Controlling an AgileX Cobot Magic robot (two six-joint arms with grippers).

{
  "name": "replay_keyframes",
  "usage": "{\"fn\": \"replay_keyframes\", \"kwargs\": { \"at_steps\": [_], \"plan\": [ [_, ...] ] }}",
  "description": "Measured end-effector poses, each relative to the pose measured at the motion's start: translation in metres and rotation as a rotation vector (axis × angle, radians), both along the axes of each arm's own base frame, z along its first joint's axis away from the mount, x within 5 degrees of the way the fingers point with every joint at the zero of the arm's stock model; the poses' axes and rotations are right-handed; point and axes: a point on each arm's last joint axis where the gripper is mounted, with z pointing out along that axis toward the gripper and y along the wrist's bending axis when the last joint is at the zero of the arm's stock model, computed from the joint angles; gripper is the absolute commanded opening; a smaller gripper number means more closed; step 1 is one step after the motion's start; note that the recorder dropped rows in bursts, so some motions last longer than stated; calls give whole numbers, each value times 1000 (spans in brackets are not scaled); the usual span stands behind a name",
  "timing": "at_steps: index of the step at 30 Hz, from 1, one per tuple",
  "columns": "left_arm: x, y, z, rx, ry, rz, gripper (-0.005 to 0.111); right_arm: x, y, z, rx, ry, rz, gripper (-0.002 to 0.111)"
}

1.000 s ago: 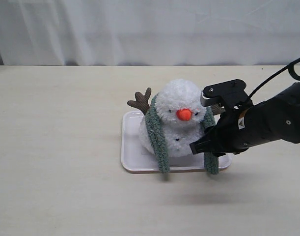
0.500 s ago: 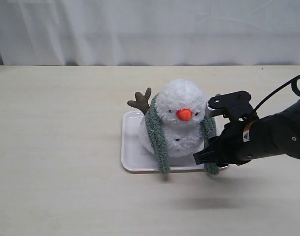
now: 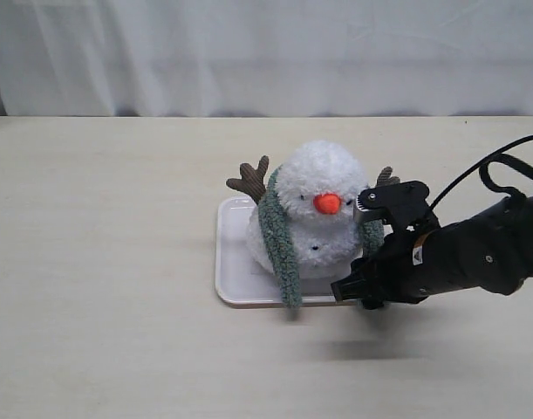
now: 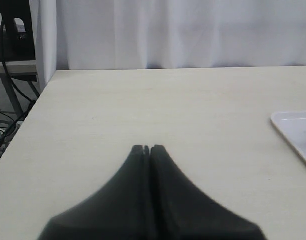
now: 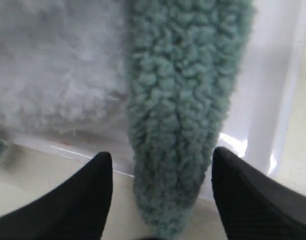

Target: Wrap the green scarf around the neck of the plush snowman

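The fuzzy grey-green knit scarf drapes behind the fluffy white plush snowman, ends hanging down its front. The right gripper straddles one end, jaws open; the left gripper sits closed, empty. A grip seemingly at the very tip could slip off, or a tug could topple the snowman.

Tray lies mid-counter; plush snowman stands on it. Green scarf hangs on the snowman, one end down each side of its front. Right pincer straddles one end at the tray's front edge.
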Motion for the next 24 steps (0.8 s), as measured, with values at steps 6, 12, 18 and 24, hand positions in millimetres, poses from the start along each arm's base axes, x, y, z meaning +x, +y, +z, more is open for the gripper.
{"fn": "replay_keyframes", "kwargs": {
  "at_steps": [6,12,18,24],
  "plan": [
    [0,0,0,0,0,0,0,1,1,-3,2,0,1,14],
    [0,0,0,0,0,0,0,1,1,0,6,-11,1,4],
    [0,0,0,0,0,0,0,-3,-1,13,29,-5,-37,4],
    [0,0,0,0,0,0,0,-8,-3,12,18,50,-59,4]
  ]
}}
